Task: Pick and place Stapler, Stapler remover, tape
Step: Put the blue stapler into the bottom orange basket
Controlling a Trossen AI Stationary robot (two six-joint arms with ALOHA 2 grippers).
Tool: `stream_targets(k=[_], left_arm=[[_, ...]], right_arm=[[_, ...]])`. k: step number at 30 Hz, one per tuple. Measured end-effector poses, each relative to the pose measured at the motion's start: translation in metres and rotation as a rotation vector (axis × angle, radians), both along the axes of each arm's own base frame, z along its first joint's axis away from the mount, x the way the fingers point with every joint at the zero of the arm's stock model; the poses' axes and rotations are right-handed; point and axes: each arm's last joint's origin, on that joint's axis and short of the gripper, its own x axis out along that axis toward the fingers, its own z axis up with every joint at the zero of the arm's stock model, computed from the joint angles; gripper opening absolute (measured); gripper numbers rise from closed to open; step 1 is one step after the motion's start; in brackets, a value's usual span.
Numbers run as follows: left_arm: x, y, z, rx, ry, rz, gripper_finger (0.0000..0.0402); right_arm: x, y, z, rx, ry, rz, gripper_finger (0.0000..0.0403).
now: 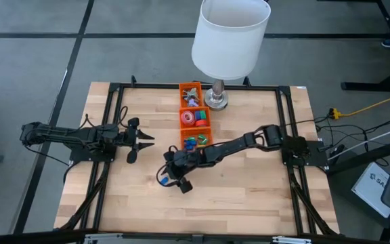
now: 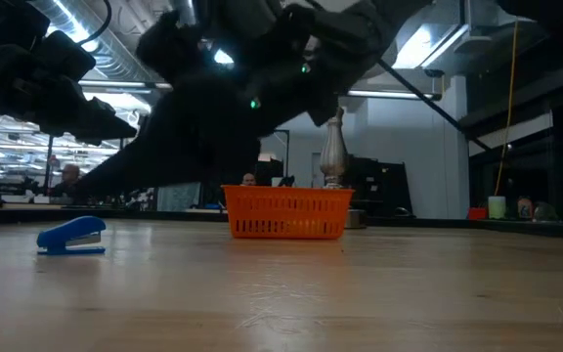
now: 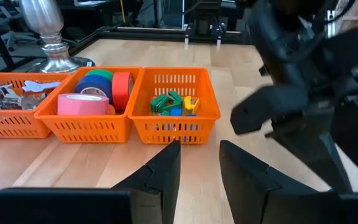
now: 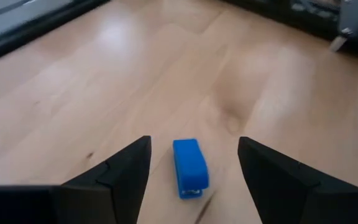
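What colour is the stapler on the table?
Blue; the stapler shows best in the right wrist view.

- small blue plastic stapler [image 4: 189,167]: flat on the bare wood, closed, lower centre of right wrist frame; far left in low view [image 2: 72,237]
- coloured tape rolls – pink [image 3: 82,103], blue, green, red: in middle orange basket, upper left of left wrist frame
- metal staple removers [image 3: 2,95]: piled in far-left basket

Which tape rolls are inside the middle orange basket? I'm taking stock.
The middle orange basket holds pink, blue, green and red tape rolls; anything beneath them is covered.
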Motion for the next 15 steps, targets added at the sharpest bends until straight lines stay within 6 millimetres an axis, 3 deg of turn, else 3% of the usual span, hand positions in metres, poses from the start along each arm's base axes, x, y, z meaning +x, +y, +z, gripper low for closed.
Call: stream_targets(k=[10, 15], left_arm=[[0.0, 0.0, 0.0, 0.0, 0.0, 0.0, 0.0109], [0.0, 0.0, 0.0, 0.0, 0.0, 0.0, 0.0107]], right_arm=[[0.005, 0.001, -0.028, -0.007, 0.021, 0.001, 0.0242], [0.005, 0.001, -0.03, -0.027, 0.014, 0.015, 0.02]])
